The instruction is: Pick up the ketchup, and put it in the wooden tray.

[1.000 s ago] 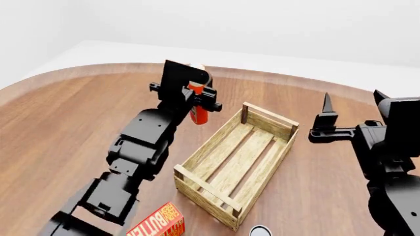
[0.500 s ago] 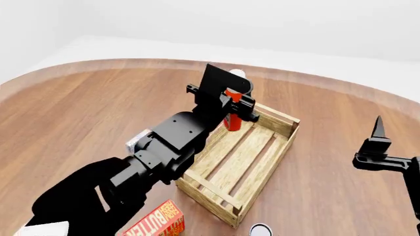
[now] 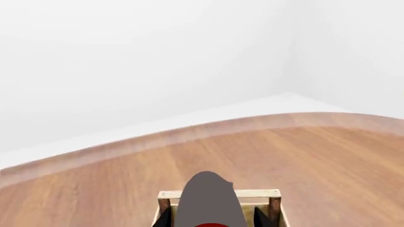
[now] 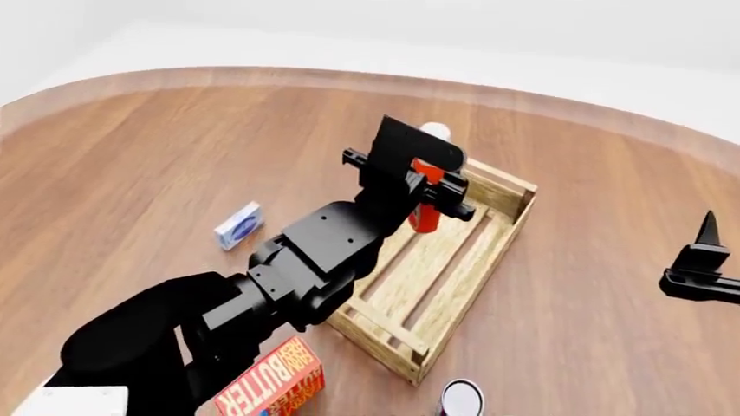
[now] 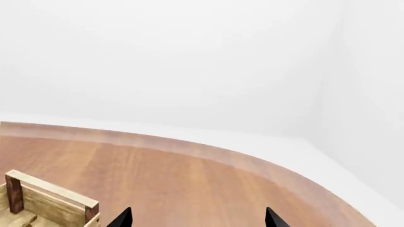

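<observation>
The ketchup (image 4: 424,208), an orange-red bottle with a white cap, hangs upright over the far end of the wooden tray (image 4: 495,260). My left gripper (image 4: 431,186) is shut on its upper body. In the left wrist view the bottle's cap (image 3: 208,198) fills the space between the dark fingers (image 3: 162,220), and the tray's far rail (image 3: 259,193) lies just beyond it. My right gripper (image 4: 703,253) stands at the right edge of the head view, away from the tray. In its own wrist view the right gripper (image 5: 197,218) is open and holds nothing.
A red-and-yellow butter box (image 4: 272,386) lies near the front, left of the tray. A small blue-and-white box (image 4: 238,224) sits further left. A can (image 4: 462,399) stands by the tray's near corner. The round table's rim (image 4: 347,80) curves behind.
My left arm carried the ketchup rightward, from left of the tray to above its far end. The right gripper drifted to the right and lower in the view, and the view itself shifted.
</observation>
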